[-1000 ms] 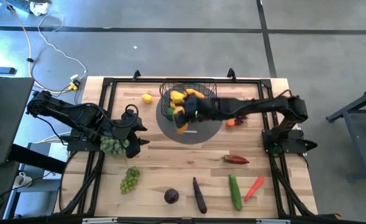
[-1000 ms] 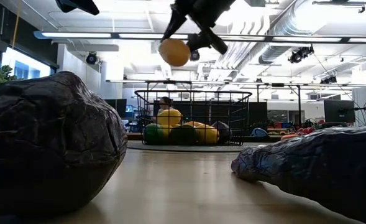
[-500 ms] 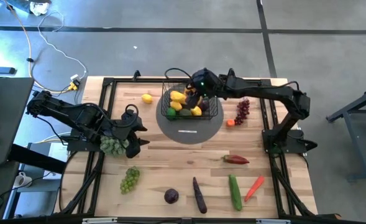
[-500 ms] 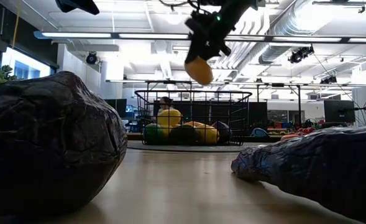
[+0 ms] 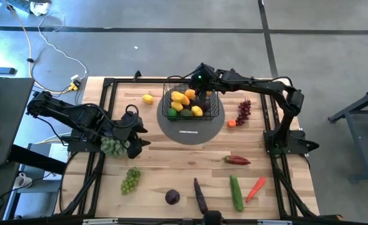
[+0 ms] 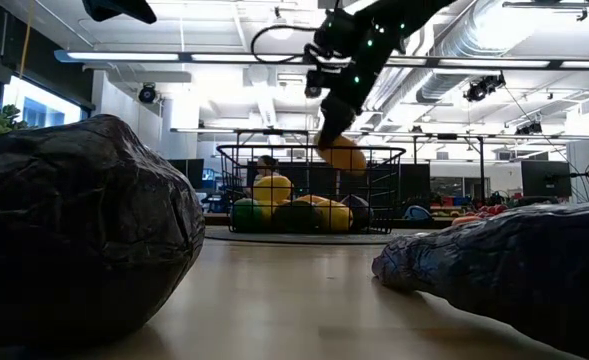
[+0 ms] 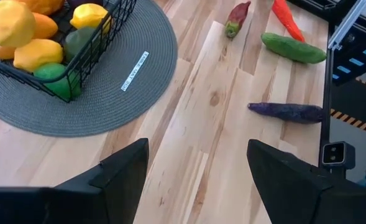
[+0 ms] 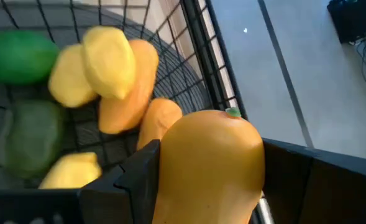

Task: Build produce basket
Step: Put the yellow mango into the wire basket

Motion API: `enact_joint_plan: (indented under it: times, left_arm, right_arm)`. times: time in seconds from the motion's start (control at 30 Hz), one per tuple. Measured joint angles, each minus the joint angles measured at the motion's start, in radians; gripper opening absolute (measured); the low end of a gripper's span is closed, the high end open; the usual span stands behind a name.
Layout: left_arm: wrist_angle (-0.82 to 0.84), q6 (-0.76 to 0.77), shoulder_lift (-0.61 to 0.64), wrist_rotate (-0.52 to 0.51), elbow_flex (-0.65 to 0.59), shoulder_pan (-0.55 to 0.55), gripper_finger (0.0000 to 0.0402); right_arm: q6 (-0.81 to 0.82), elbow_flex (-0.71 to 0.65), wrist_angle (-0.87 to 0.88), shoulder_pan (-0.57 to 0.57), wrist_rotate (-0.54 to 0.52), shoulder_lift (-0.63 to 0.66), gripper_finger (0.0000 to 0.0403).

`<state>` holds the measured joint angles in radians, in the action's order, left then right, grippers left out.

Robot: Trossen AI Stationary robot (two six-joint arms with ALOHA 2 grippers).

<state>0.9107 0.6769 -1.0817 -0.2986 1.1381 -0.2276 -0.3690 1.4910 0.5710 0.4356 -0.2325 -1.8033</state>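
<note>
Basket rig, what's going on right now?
The right hand holds an orange-yellow fruit over the black wire basket, which sits on a round grey mat and already has lemons and green pieces in it. The left hand waits at the table's left side by a green grape bunch. More produce lies along the table's near edge.

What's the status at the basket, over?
Right gripper shut on orange-yellow fruit, over the basket. Left gripper open, waiting near green grapes. Basket already holds lemons; nothing blocking the drop.
</note>
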Motion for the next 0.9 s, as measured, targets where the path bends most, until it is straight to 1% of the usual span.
enact_joint_plan:
  times: [0.23, 0.43, 0.83, 0.9]
  left_arm:
    - [0.000, 0.003, 0.000, 0.000, 0.000, 0.000, 0.0264]
    - [0.000, 0.003, 0.000, -0.001, 0.000, 0.000, 0.0264]
    - [0.000, 0.004, 0.000, -0.004, 0.000, 0.000, 0.0264]
    - [0.000, 0.004, 0.000, -0.004, 0.000, 0.000, 0.0264]
  right_arm:
    - [-0.014, 0.000, 0.007, 0.029, -0.003, -0.043, 0.0201]
    - [0.077, 0.000, -0.014, 0.044, -0.003, -0.055, 0.0201]
    - [0.055, 0.000, -0.007, 0.062, 0.001, -0.069, 0.0201]
    - [0.056, 0.000, -0.007, 0.062, 0.024, -0.077, 0.0202]
